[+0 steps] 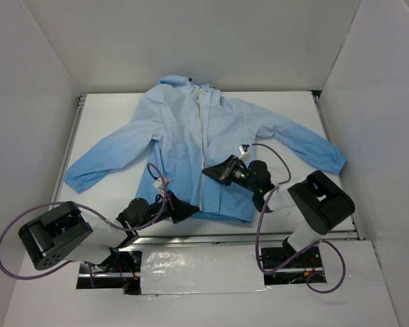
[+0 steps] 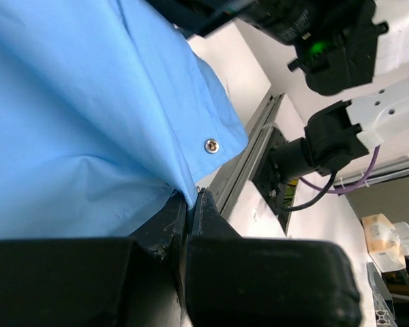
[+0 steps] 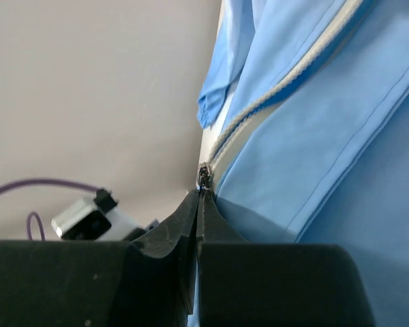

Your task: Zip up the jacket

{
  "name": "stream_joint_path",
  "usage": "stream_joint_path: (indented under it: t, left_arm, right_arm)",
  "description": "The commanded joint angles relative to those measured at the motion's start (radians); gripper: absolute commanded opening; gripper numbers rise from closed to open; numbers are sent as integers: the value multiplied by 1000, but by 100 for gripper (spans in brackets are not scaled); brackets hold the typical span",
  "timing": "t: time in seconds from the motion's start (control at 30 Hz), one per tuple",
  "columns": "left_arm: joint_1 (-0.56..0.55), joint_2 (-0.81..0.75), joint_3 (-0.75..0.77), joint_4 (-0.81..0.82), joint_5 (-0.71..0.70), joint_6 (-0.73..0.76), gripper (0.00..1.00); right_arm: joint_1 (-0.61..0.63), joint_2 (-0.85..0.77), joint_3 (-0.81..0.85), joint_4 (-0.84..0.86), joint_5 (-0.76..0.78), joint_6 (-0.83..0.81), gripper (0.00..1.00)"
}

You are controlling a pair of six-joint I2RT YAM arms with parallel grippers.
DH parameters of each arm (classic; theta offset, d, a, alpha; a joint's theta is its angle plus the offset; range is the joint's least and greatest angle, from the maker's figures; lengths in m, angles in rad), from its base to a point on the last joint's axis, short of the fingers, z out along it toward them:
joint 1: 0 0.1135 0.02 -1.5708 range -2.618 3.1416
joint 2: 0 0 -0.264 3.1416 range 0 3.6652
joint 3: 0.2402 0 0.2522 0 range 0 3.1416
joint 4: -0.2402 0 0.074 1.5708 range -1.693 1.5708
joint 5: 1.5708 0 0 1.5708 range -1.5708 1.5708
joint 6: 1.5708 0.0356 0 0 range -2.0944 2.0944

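The light-blue jacket (image 1: 191,136) lies flat on the white table, collar at the far side, whitish zipper strip (image 1: 206,129) down its front centre. My left gripper (image 1: 191,210) is shut on the jacket's bottom hem near the zipper's lower end; the left wrist view shows the hem fabric (image 2: 123,136) pinched between the jaws, a metal snap (image 2: 210,145) beside it. My right gripper (image 1: 209,172) is shut on the zipper pull (image 3: 204,176), a little way up the zipper from the hem. The zipper teeth (image 3: 273,95) run on above it in the right wrist view.
The table (image 1: 286,109) is walled by white panels at the back and both sides. A metal rail (image 1: 245,238) runs along the near edge by the arm bases. The jacket sleeves spread out to the left (image 1: 95,167) and the right (image 1: 313,146).
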Motion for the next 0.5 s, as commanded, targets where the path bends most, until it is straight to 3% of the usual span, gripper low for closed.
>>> stream_joint_path:
  t: [0.0,0.47]
  left_arm:
    - [-17,-50,-15,4,65,35,0]
    - [-111,-282,-32,-218,18,99,0]
  right_arm:
    - [-49,-12,106,-59,59,-37,0]
    - [-74,200,459,-522,66,-29,0]
